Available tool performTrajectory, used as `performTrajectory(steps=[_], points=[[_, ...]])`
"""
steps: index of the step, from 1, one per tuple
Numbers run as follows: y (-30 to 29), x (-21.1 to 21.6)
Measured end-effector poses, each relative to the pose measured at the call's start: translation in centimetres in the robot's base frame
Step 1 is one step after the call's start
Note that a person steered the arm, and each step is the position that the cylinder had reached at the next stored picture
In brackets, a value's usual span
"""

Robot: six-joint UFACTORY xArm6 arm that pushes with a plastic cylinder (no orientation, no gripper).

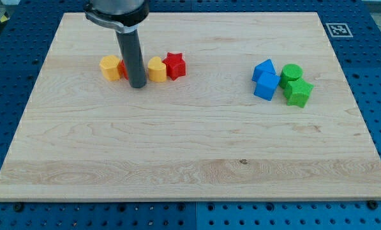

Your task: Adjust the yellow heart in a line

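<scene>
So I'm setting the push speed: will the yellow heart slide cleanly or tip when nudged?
The yellow heart looks squat and flat-based, so it will probably slide, not tip or roll. It seems solid and rigid, likely light. It touches the red star, so a push toward the view's right would likely move both. My tip sits just to its left.

The rod comes down with my tip [138, 85] wedged in a row near the board's [177, 153] top left: yellow block [110, 67], a mostly hidden red piece [122, 69], yellow heart [156, 69], red star [175, 65]. Blue [265, 79] and green blocks [295, 85] huddle at the view's right. Between the clusters, bare wood.
</scene>
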State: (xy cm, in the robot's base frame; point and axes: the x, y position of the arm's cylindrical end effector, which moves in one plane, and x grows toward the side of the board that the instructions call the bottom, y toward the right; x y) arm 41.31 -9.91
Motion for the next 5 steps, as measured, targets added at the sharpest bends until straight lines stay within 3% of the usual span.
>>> performTrajectory(steps=[1,2,5], points=[[3.6,2.3],[7.5,1.4],[5.3,0.1]])
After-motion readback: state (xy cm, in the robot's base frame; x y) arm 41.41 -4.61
